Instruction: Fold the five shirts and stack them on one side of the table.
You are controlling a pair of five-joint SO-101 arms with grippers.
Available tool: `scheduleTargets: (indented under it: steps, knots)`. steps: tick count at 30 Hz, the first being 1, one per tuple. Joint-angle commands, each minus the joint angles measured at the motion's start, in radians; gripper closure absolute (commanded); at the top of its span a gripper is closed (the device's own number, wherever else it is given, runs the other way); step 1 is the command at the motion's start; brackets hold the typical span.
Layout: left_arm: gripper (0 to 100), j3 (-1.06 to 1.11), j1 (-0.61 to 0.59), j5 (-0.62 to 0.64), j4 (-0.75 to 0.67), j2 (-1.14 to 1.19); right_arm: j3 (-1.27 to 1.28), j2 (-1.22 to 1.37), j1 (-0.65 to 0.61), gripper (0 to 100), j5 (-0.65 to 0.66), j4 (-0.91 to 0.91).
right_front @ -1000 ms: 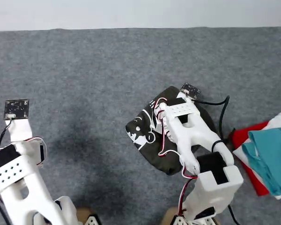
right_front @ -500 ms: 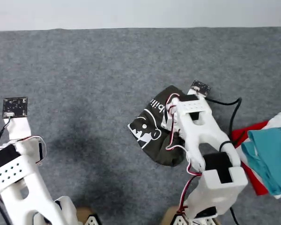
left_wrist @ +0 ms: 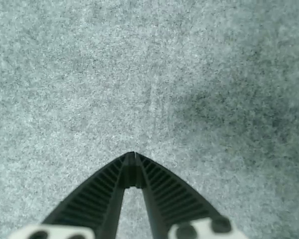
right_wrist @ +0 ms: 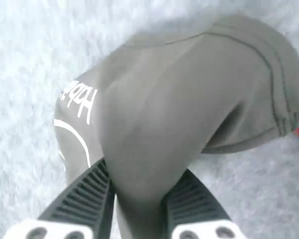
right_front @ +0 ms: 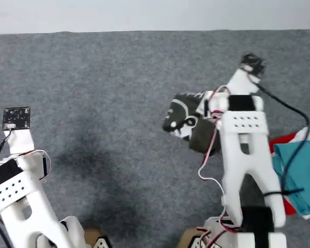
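One dark shirt [right_front: 188, 121]: soft, bunched, white print.
Right hand [right_wrist: 142, 172]: ribbed, black, clamped on it.
Left hand [left_wrist: 133, 157]: tips together, well apart from shirt, over fuzzy grey bench [left_wrist: 139, 74].

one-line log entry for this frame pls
right gripper: shut on dark shirt, bunched | left gripper: shut, over grey mat | other shirts: heaped at mat's edge

Bare grey table [right_front: 103, 72] spreads across the left and middle; the dark shirt [right_front: 182, 112] and shirt pile [right_front: 299, 170] crowd the right side.
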Motion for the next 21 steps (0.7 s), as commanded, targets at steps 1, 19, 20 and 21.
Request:
scheduleTargets:
  steps: [1, 19, 20, 21]
  knots:
    - [100, -0.013, 0.005, 0.002, -0.018, -0.023, -0.066, -0.096, 0.076, 99.0, 0.029, -0.024]
    - [100, -0.005, 0.005, 0.002, -0.015, -0.017, -0.226, -0.166, 0.498, 99.0, 0.247, -0.024]
    - [100, -0.005, 0.005, 0.002, -0.015, -0.017, -0.229, -0.166, 0.519, 99.0, 0.256, -0.024]
    - [100, -0.005, 0.005, 0.002, -0.015, -0.017, -0.232, -0.166, 0.538, 99.0, 0.265, -0.024]
